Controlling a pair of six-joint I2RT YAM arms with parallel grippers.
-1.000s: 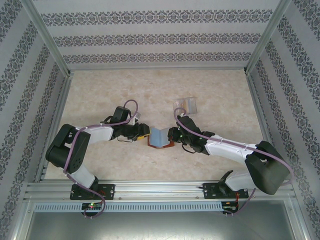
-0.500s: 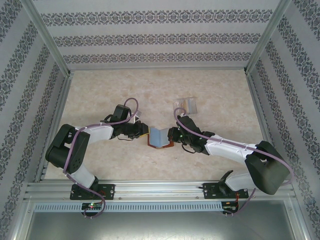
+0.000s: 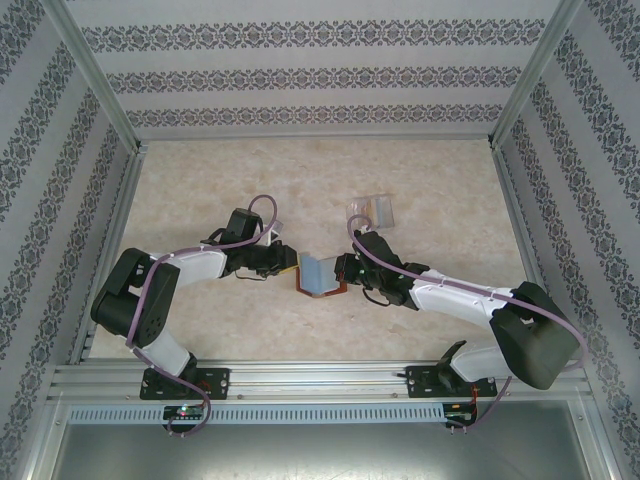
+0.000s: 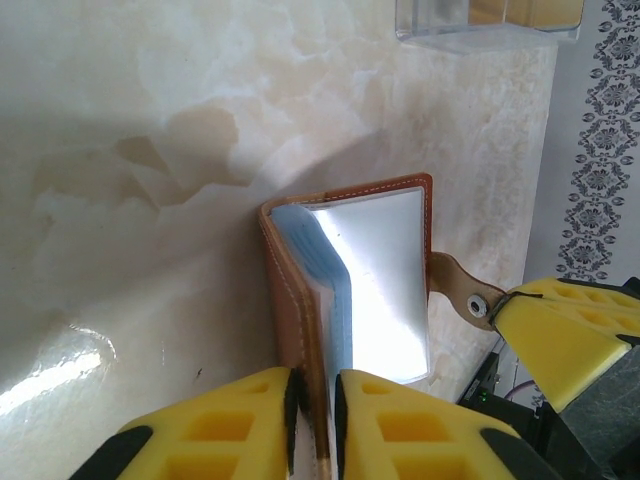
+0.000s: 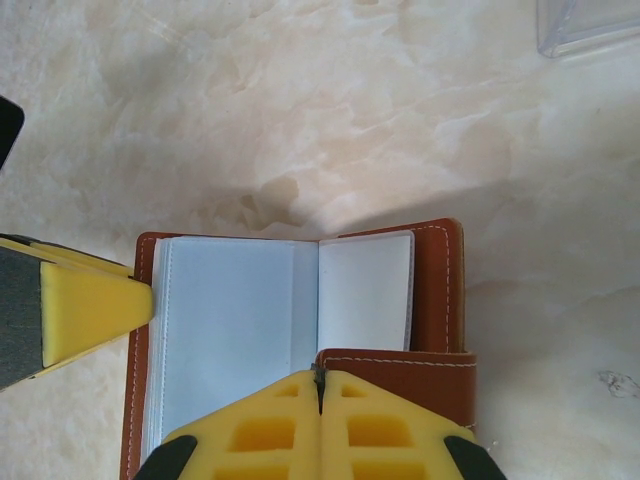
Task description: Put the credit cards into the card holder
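Two grippers now share the card holder (image 3: 320, 275), propped open at the centre of the top view: the left gripper (image 4: 313, 385), jaws apart a second ago, has only partly closed them around the edge of the holder's left-hand cover, while the right gripper (image 5: 320, 385) pinches the opposite cover, jaws together. Its pale pockets (image 5: 240, 320) are spread and ready, I judge, yet the credit cards (image 4: 530, 10) seem to lie in the clear box (image 3: 372, 210) above it, so one arm must let go to fetch them.
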